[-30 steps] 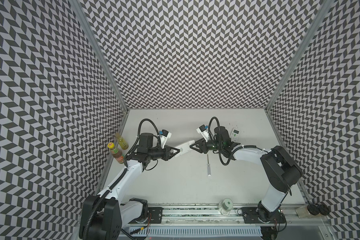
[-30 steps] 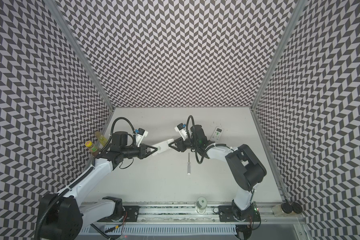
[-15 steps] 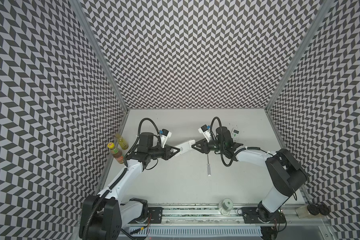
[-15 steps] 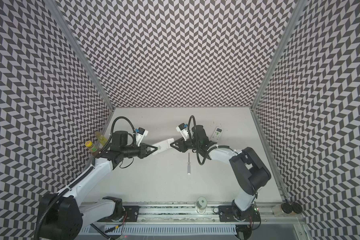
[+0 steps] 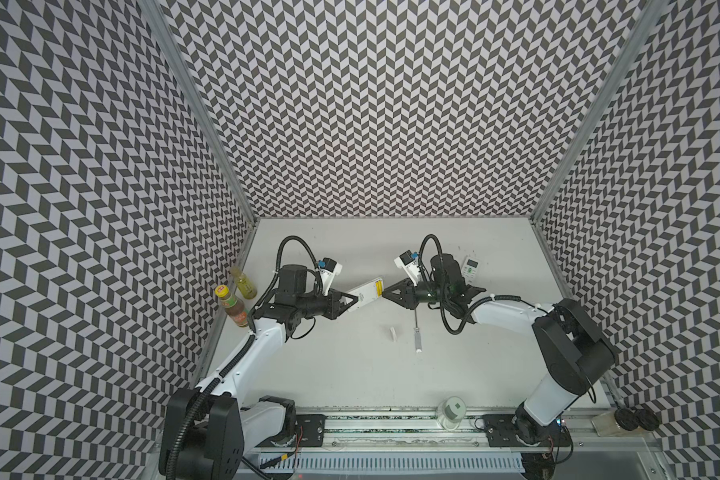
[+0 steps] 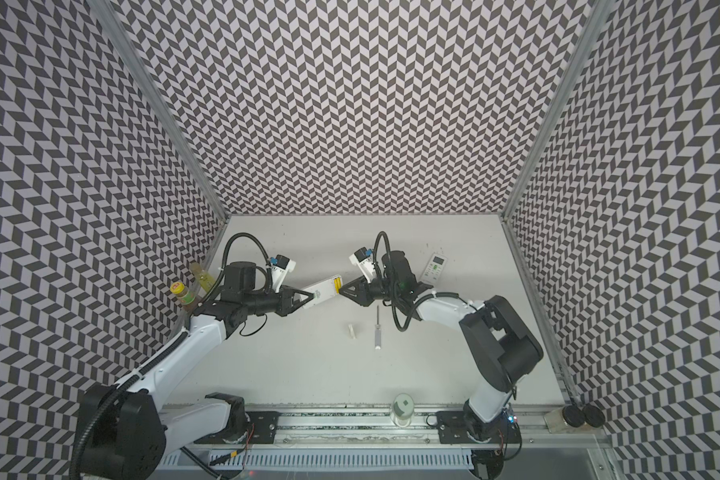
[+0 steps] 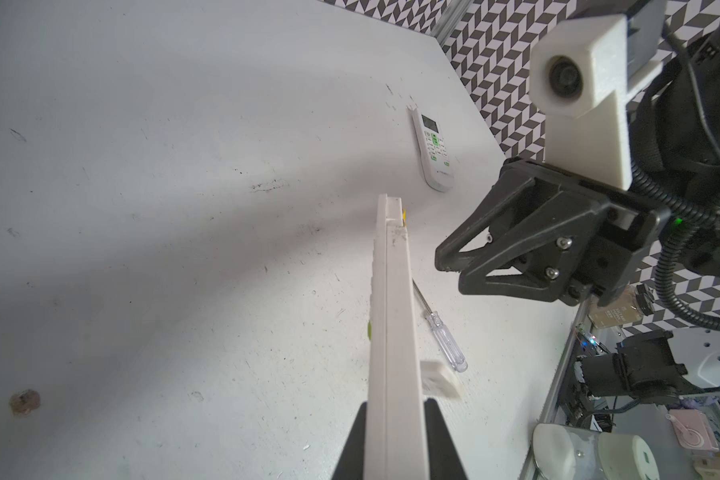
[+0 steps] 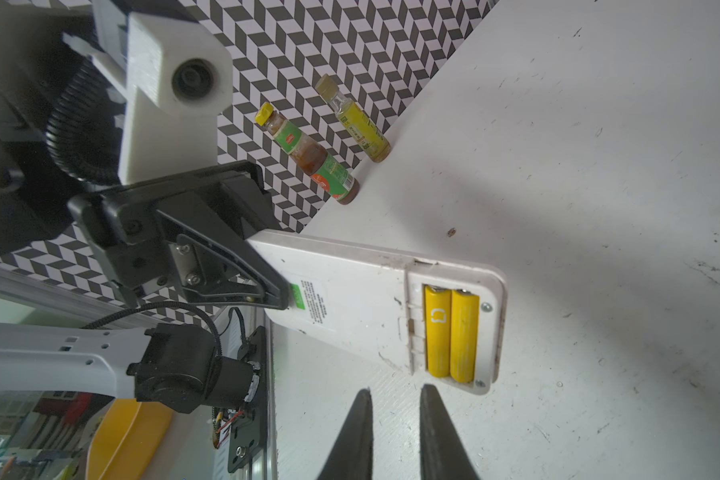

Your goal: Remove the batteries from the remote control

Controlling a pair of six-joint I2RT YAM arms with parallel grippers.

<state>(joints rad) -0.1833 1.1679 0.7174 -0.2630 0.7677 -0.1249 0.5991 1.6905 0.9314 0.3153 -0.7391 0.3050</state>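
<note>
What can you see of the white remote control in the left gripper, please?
The white plastic remote control is a scuffed slab, held off the white table by the left gripper clamped on one end. Its back shows a label and, at the free end, an uncovered compartment holding two yellow cylinder batteries side by side. Nothing else touches it.

The left arm (image 5: 262,345) and right arm (image 5: 512,313) wear white shells with black joints — ribbed black cables (image 8: 71,129) loop over the wrists. Black triangular fingers (image 7: 528,237) show silver screws; white camera housings (image 7: 578,70) ride above.
</note>
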